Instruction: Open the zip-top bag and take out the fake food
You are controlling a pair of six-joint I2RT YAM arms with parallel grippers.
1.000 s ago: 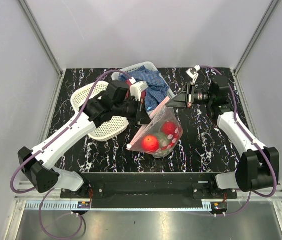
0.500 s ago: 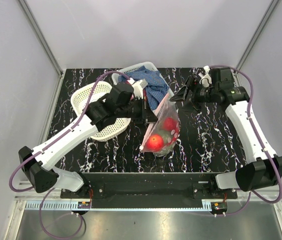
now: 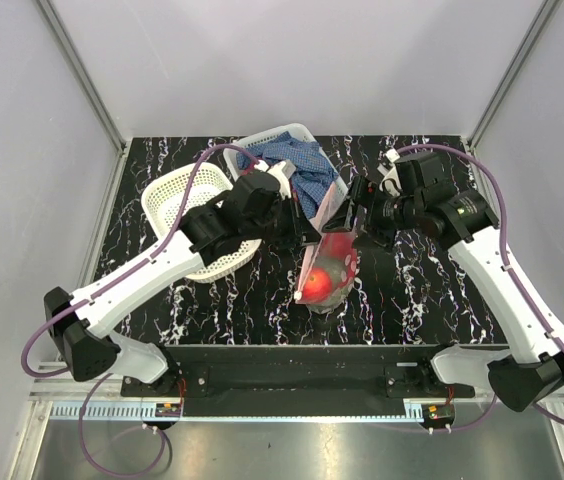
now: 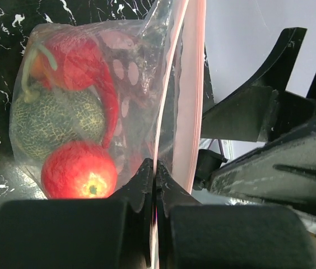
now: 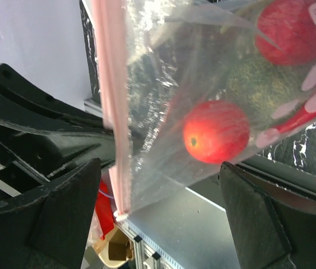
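Note:
The zip-top bag hangs above the black table, clear with pale dots. My left gripper is shut on its top edge; in the left wrist view the jaws pinch one thin plastic layer beside the pink zip strip. The fake food sits inside: a red round fruit, a green netted piece and a red chili. My right gripper stands open at the bag's top. Its fingers straddle the bag, apart from it. A white slider sits at the strip's end.
A white perforated basket lies on the left under my left arm. A second basket at the back holds a blue cloth. Grey walls close in the table on three sides.
The right gripper has opened and let go of the bag's top, then swung left to straddle it. The left gripper moved right, and the bag now hangs straighter below it.

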